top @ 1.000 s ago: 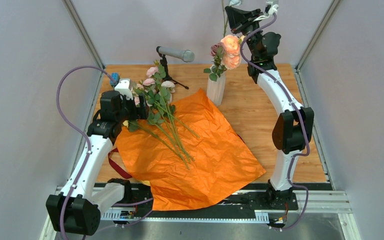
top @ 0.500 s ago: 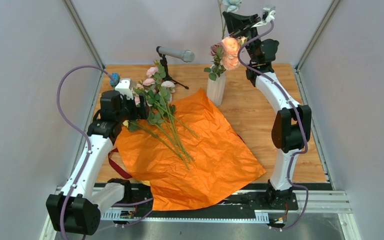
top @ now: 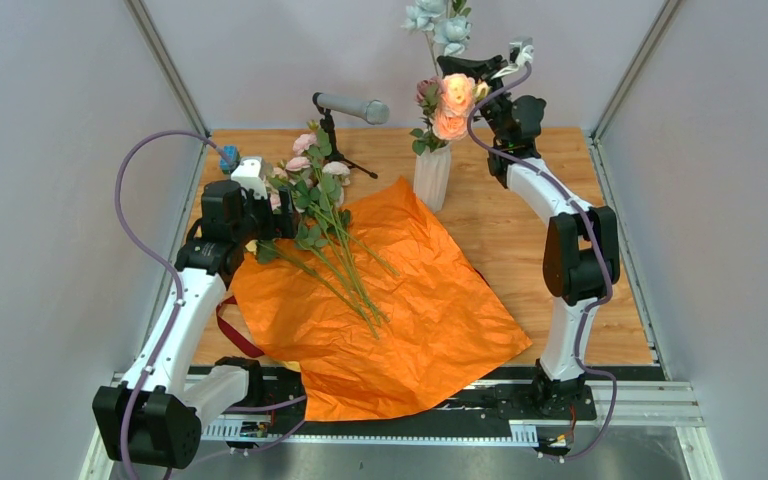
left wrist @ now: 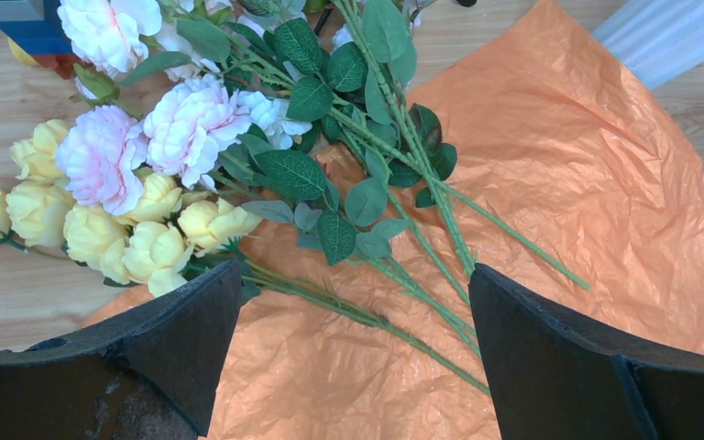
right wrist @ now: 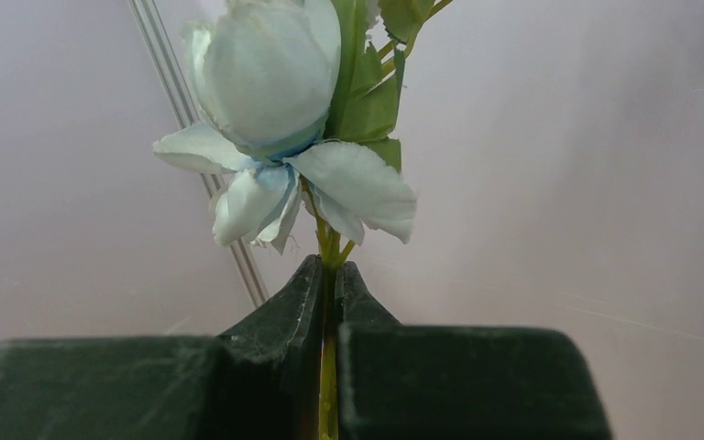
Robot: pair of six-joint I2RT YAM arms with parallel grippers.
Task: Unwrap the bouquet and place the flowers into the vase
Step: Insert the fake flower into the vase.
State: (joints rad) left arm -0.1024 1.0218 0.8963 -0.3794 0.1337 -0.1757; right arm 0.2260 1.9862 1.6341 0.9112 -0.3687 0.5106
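The bouquet lies opened: its crinkled orange paper (top: 400, 300) is spread flat, and several flowers (top: 322, 215) rest on its far left part, pink, cream and yellow heads (left wrist: 137, 156) beyond the sheet's edge. My left gripper (left wrist: 356, 293) hangs open just above their green stems (left wrist: 394, 266), touching nothing. The white ribbed vase (top: 432, 180) stands behind the paper and holds peach and dark pink roses (top: 448, 105). Above it my right gripper (right wrist: 330, 275) is shut on the stem of a pale blue flower (right wrist: 270, 69), held upright over the vase (top: 438, 20).
A grey microphone on a black stand (top: 352, 107) is at the back, left of the vase. A dark red ribbon (top: 235, 335) lies off the paper's left edge by the left arm. Bare wooden table (top: 520, 215) shows to the right of the paper.
My right arm has come down and to the left, bringing the pale blue flower into the top view above the vase. The left arm and the flowers on the paper have not moved.
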